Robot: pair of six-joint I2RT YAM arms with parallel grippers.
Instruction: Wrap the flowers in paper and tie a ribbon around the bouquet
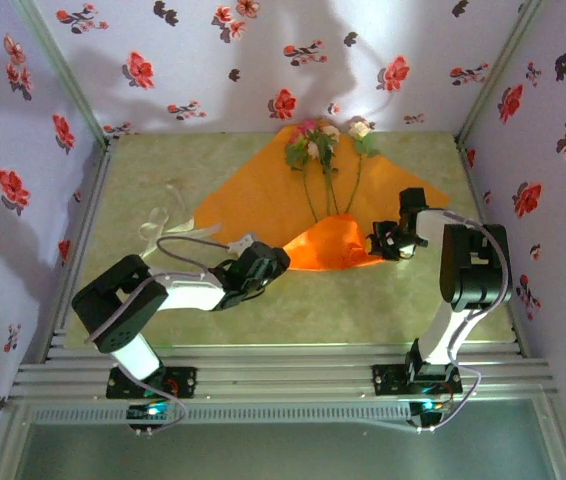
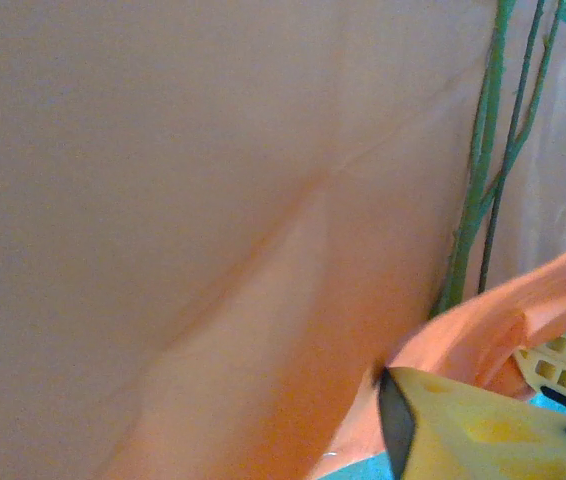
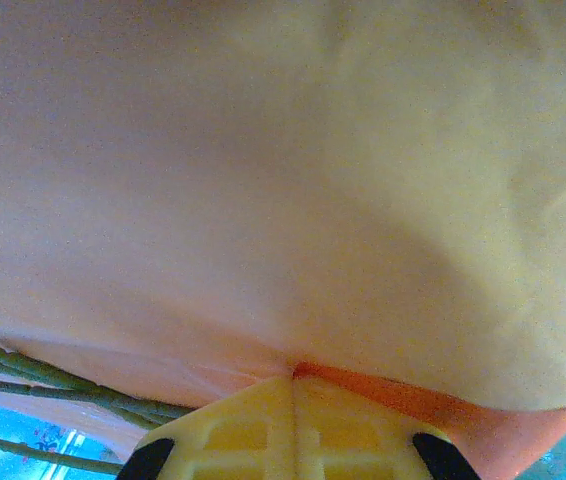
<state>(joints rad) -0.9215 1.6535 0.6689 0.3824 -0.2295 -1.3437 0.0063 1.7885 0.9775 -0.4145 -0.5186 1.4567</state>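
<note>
Right gripper (image 3: 293, 392): fingers together, clamped on the edge of the orange paper (image 1: 253, 195), at the right end of the folded-up near corner.

Left gripper (image 1: 263, 262): fingers (image 2: 463, 440) apart, with a raised fold of the paper between them. I cannot tell whether they press on it.

The near corner of the paper stands folded over the lower stems. The rest of the sheet lies flat on the table (image 1: 363, 310), its far corner toward the back wall. The flowers (image 1: 313, 135) lie along its middle, heads at the far end, stems running toward me under the fold.

The ribbon (image 1: 168, 225) lies on the table just left of the sheet.
</note>
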